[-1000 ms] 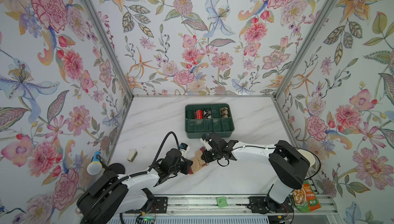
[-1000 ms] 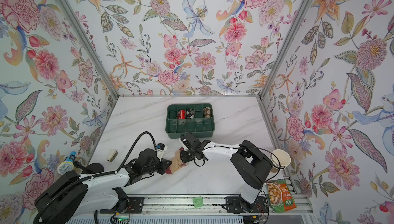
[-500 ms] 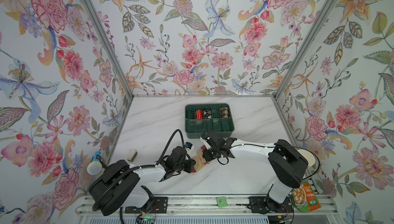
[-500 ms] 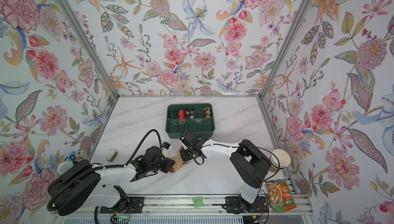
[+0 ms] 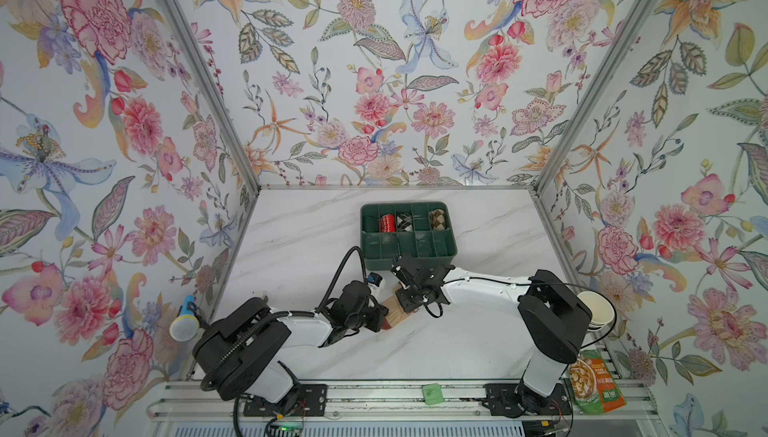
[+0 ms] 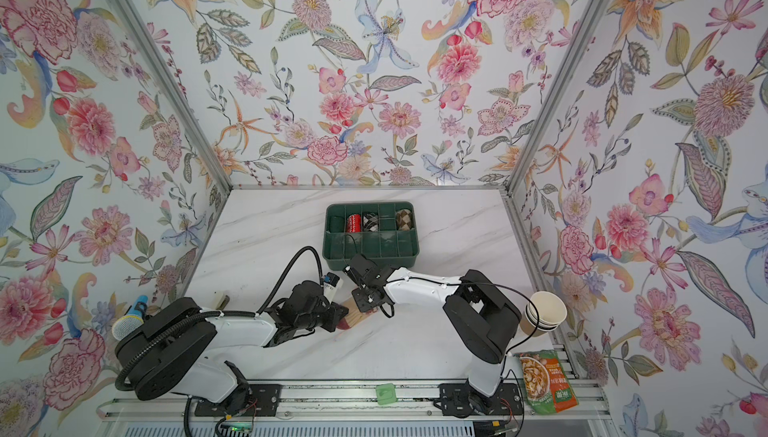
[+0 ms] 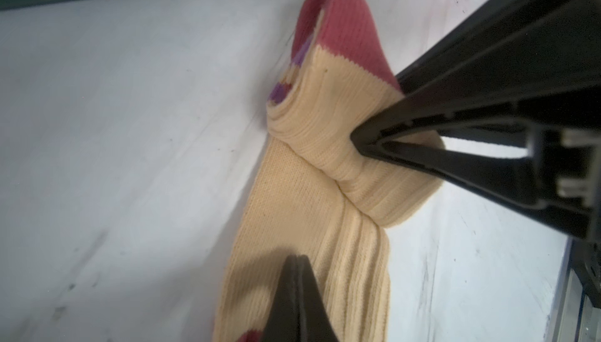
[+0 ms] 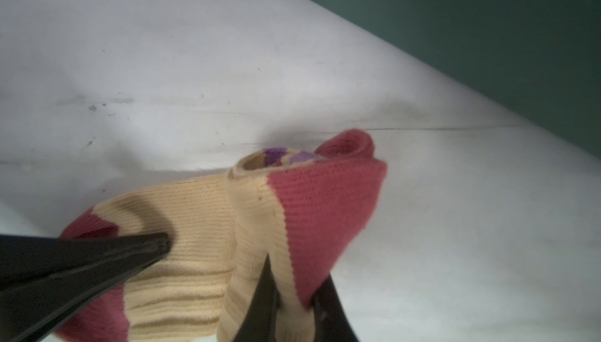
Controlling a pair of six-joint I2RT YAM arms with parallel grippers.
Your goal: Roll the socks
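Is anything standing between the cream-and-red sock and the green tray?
Nothing visible does. Only bare tabletop lies between the sock and the green tray. The right gripper is clamped on the sock's folded-over end.

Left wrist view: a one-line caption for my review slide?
Right gripper clamps the rolled end of the cream-and-red sock; shut left gripper presses its flat part.

Free passage is left across the rear tabletop [image 5: 311,223] and along its front strip. The centre is closed off: the left fingers [image 7: 294,294] and right fingers [image 7: 455,106] are crowded together on the sock [image 5: 395,317], with the green tray [image 5: 409,253] just behind, so little room is left between tray and arms.
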